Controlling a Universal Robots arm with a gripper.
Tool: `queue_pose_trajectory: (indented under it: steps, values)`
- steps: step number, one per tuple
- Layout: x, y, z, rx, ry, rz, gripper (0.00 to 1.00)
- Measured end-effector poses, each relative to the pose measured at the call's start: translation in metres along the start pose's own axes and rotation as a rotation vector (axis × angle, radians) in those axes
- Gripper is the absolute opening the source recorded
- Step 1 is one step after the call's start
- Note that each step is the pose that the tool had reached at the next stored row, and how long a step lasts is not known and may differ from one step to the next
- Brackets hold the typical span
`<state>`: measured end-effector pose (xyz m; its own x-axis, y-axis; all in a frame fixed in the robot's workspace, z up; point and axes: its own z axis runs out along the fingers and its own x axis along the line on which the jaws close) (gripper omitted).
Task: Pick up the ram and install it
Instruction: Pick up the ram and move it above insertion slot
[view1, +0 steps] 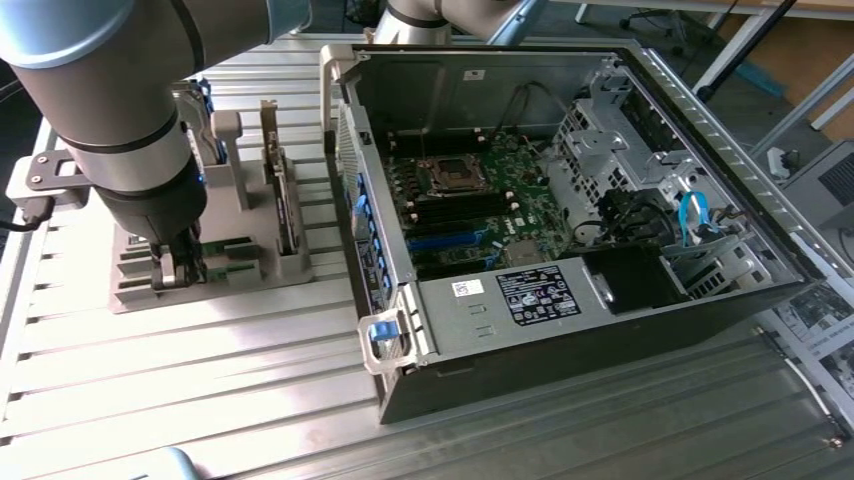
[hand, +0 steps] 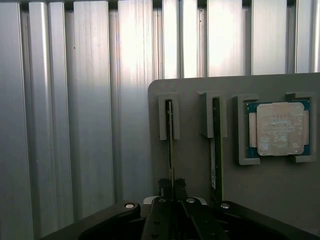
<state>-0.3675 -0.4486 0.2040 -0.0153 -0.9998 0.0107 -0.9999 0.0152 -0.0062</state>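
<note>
- The end effector (view1: 174, 268) is down at the grey holder (view1: 254, 275), at the end nearest the exterior view's left
- In the wrist view the end effector (hand: 172, 186) is clenched on the ram (hand: 170, 145): one finger presses each face of the thin board
- The ram stands on its long edge in a narrow slot of the holder (hand: 190, 160) and shows edge-on as a thin line; its far end sits in a small U-shaped bracket
- It is not yet installed
- Just beside it, in the next slot, a second, thicker green card (hand: 215, 145) also stands on edge; in the exterior view this card (view1: 276, 190) sits low in its slot, just behind the ram
- Past that card a square silver processor chip (hand: 280, 129) lies flat in its own recess of the holder
- The holder rests on a ribbed metal surface (view1: 200, 380)
- An open computer case (view1: 467, 70) lies on the same surface on the exterior view's right, apart from the holder, with its green motherboard (view1: 494, 190) exposed
</note>
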Motion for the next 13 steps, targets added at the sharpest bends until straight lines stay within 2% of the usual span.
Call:
queue_pose_trajectory:
  steps: [13]
  values:
    - [0.0001, 0.0, -0.0065, -0.0001, 0.0011, 0.0, 0.13]
